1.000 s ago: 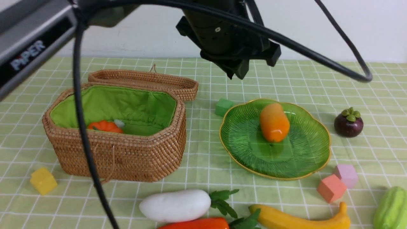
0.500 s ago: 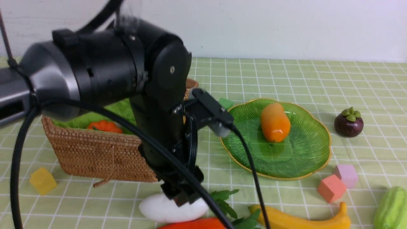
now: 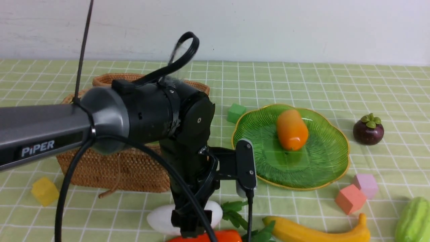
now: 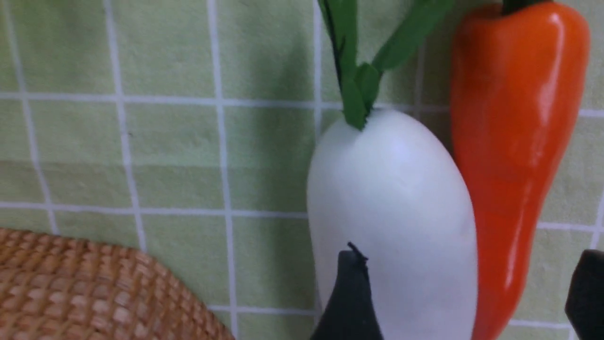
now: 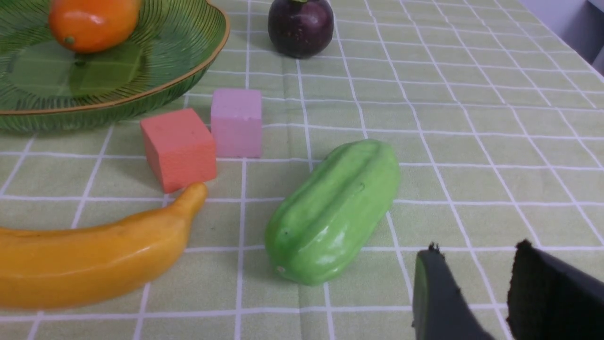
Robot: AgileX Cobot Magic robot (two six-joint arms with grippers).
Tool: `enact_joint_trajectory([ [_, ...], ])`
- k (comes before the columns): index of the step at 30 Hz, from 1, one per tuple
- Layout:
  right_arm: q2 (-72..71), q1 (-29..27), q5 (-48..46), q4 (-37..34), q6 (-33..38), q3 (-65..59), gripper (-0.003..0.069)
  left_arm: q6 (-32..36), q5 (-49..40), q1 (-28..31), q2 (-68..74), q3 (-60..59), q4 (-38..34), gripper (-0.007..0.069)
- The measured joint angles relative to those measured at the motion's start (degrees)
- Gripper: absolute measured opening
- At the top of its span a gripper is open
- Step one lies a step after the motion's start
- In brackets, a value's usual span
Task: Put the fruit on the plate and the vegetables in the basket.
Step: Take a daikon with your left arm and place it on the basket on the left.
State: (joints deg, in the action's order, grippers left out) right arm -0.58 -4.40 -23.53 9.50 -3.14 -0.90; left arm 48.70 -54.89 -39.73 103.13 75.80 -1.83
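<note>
Down from high above the table, the left arm now crosses in front of the brown woven wicker basket [image 3: 134, 171], with the left gripper [image 4: 468, 255] lowered over the smooth white radish with green leaves [image 4: 391, 212].
Its jaws stand wide apart and grip nothing: one black finger [image 4: 349, 293] shows over the radish, the other beyond the glossy red-orange carrot-like piece [image 4: 514, 141] lying just beside it on the green checked cloth [image 3: 302, 80]. The orange-yellow oval mango [image 3: 291, 130] rests on the ribbed green glass plate [image 3: 322, 164]. The round dark purple mangosteen [image 3: 368, 129], long yellow banana [image 3: 315, 232] and light green ridged gourd [image 5: 335, 212] lie on the cloth. The right gripper [image 5: 477, 245] hangs near the gourd, jaws parted and empty.
</note>
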Motion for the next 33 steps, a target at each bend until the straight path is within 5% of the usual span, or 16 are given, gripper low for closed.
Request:
enact_joint_trajectory([
  [20,0.0,0.0,0.0,0.0,0.0,0.0,0.0241,-3.7,7.3,0.5,6.7,0.2,-3.6,0.0502],
  [33,0.0,0.0,0.0,0.0,0.0,0.0,0.0241,-5.2,-0.8,0.5,7.6,3.4,-2.4,0.0477],
])
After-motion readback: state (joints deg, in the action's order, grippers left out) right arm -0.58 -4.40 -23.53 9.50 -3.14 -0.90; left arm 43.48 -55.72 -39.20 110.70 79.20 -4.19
